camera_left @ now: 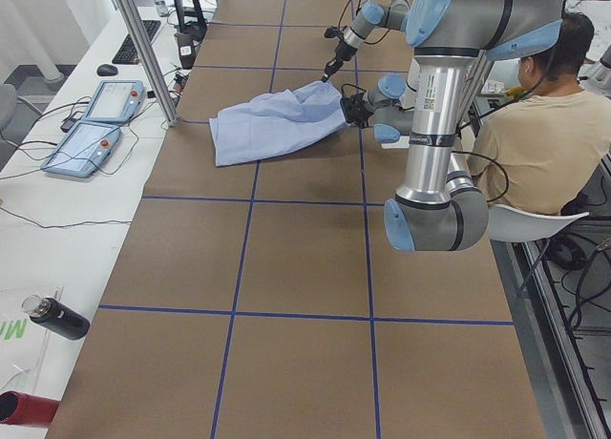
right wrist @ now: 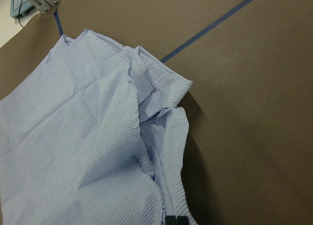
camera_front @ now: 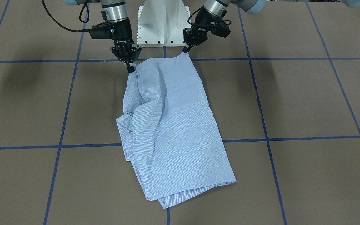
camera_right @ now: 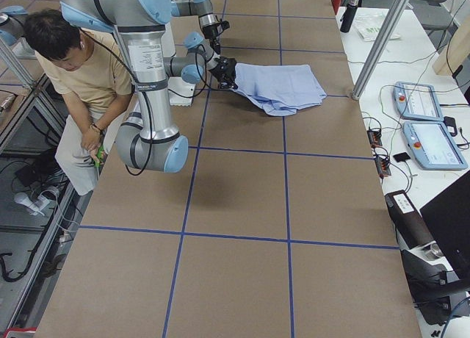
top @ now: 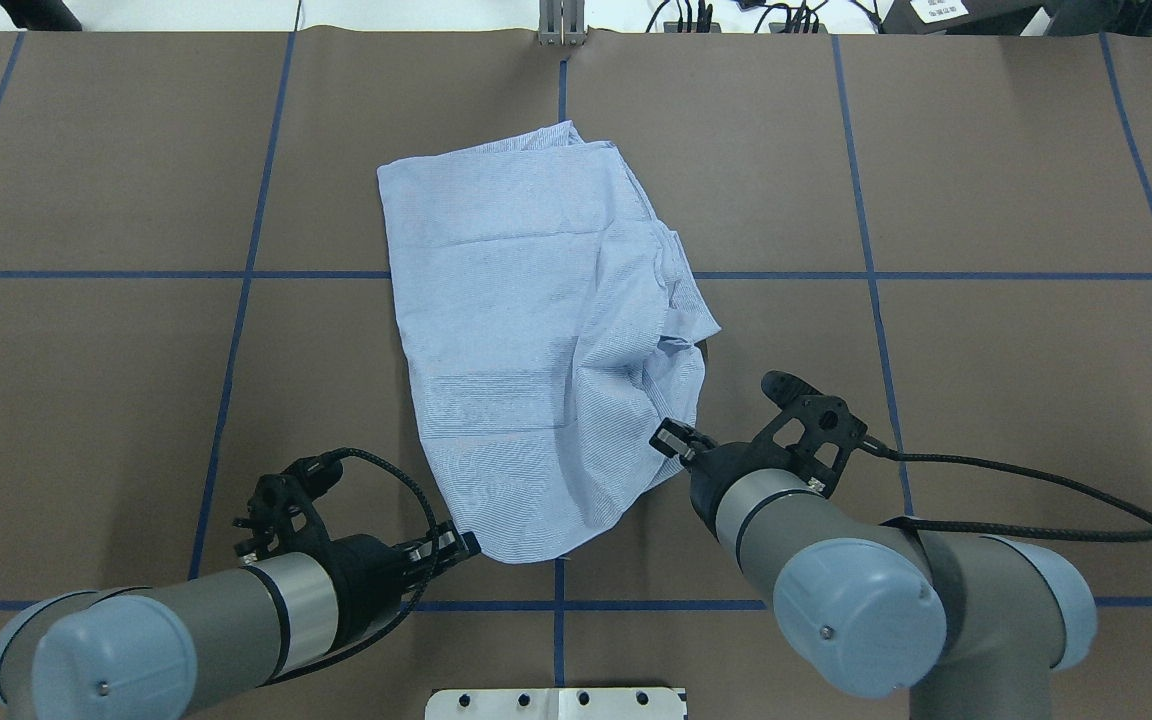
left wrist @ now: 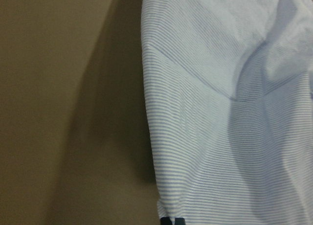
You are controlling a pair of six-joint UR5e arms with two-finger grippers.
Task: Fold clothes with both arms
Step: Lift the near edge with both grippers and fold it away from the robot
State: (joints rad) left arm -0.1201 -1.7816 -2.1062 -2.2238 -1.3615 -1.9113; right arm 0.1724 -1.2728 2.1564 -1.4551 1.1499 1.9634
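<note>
The light blue striped shirt [camera_front: 173, 131] lies folded lengthwise on the brown table, with rumpled layers along the robot's right side [top: 671, 300]. My left gripper [top: 461, 545] is shut on the shirt's near corner, which it holds just above the table [camera_front: 186, 50]. My right gripper [top: 671, 438] is shut on the other near corner [camera_front: 131, 69]. The left wrist view shows the striped cloth [left wrist: 220, 112] running up from the fingertips [left wrist: 172, 221]. In the right wrist view, bunched folds [right wrist: 88, 151] lie ahead of the fingertips [right wrist: 176, 219]. The shirt's far end rests flat [top: 496, 170].
The white pedestal base [camera_front: 162, 25] stands between the arms. A person sits behind the robot [camera_left: 544, 134]. Teach pendants [camera_left: 95, 124] and a metal post [camera_left: 143, 52] stand along the table's far side. Blue tape lines [top: 556, 605] grid the brown surface.
</note>
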